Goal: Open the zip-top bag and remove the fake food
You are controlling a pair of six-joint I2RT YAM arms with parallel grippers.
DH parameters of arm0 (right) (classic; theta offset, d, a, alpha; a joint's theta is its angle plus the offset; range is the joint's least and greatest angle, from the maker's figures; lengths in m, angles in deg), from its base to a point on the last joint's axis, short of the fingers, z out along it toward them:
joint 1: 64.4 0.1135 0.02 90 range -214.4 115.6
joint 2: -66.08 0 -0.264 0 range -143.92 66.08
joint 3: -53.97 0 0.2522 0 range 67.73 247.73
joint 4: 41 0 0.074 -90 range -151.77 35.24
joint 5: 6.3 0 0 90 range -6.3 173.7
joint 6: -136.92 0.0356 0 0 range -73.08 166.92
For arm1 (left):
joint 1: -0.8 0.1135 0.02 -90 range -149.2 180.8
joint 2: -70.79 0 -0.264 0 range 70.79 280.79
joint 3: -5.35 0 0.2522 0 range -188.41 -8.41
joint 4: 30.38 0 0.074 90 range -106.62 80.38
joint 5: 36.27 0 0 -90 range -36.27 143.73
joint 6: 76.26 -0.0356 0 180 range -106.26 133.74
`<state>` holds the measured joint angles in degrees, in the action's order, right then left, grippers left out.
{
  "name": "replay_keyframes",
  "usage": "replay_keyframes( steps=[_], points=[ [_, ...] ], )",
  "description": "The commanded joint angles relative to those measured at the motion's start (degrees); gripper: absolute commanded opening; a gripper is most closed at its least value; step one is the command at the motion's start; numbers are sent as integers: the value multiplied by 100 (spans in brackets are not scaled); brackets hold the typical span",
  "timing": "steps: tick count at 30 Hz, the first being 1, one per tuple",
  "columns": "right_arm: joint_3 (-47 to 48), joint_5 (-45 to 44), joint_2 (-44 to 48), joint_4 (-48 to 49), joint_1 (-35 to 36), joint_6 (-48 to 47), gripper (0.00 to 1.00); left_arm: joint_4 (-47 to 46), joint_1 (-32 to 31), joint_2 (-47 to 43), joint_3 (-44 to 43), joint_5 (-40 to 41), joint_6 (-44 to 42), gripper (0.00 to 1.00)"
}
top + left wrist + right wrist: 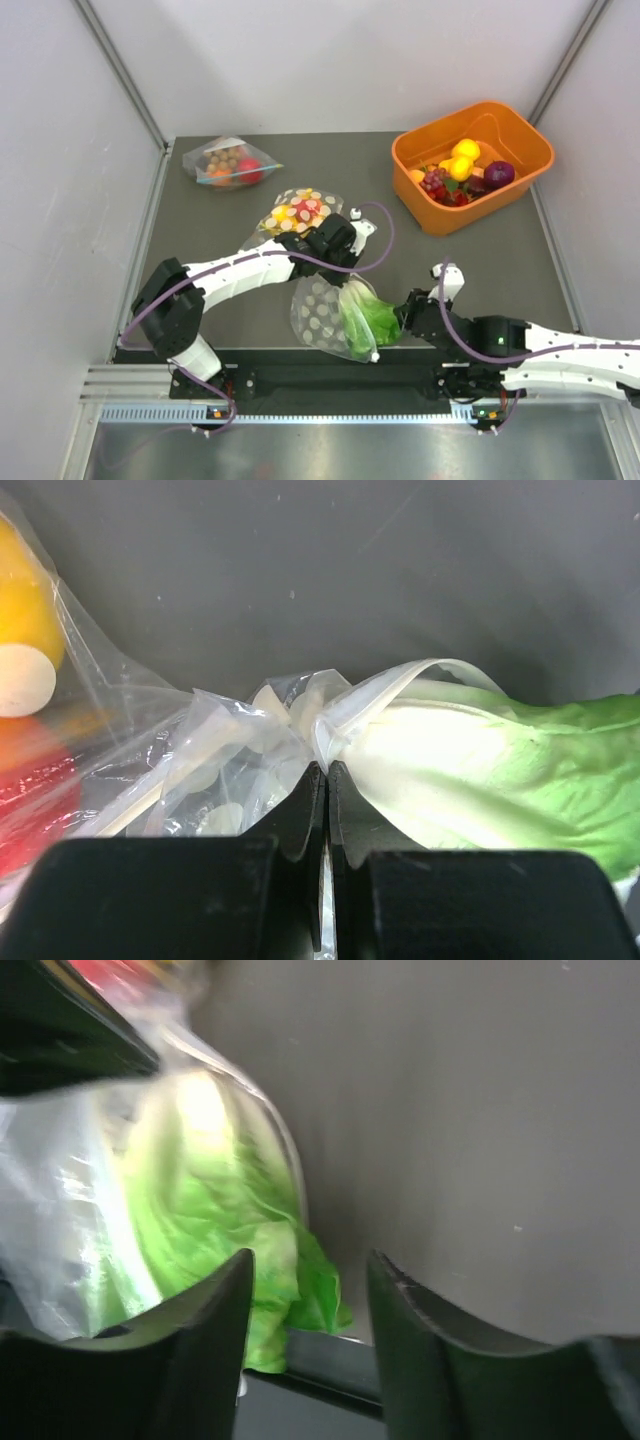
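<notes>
Only at the left wrist, jaws pinch the zip-top bag (235, 765).

Orange bin (480, 212), plain bag (228, 163), yellow-red bag (300, 212)

Soft, even light from above fills the overhead view, which is sharp throughout, with only faint shadows on the dark table (480, 270). In the left wrist view, glare washes out the pale part of the lettuce (500, 770), and the plastic of the bag (220, 770) glints. The right wrist view is smeared with blur and overexposed on the lettuce's pale part.
</notes>
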<state>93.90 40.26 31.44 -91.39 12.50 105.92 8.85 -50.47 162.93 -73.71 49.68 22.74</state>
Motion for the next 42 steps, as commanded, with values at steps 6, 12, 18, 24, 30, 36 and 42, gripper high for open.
replay_keyframes(
  steps=[6,12,18,24,30,36,42],
  points=[
    [161,63,914,980,88,-828,59,-113,-129,-12,52,265,94,0],
    [19,125,354,1779,79,-996,71,-157,-138,-170,114,247,76,0],
    [317,213,-814,2589,-113,-1259,72,-157,-138,-223,114,230,67,0],
    [371,1074,-1764,3450,-790,-1505,66,-139,-147,-266,96,221,50,0],
    [397,1364,-2372,3820,-887,-1524,62,-131,-156,-302,79,282,6,0],
    [485,1488,-2802,3768,-888,-1497,59,-113,-164,-345,70,274,-21,0],
    [547,1689,-3444,3680,-1002,-1471,43,-183,-164,-442,114,230,-38,0]
  ],
)
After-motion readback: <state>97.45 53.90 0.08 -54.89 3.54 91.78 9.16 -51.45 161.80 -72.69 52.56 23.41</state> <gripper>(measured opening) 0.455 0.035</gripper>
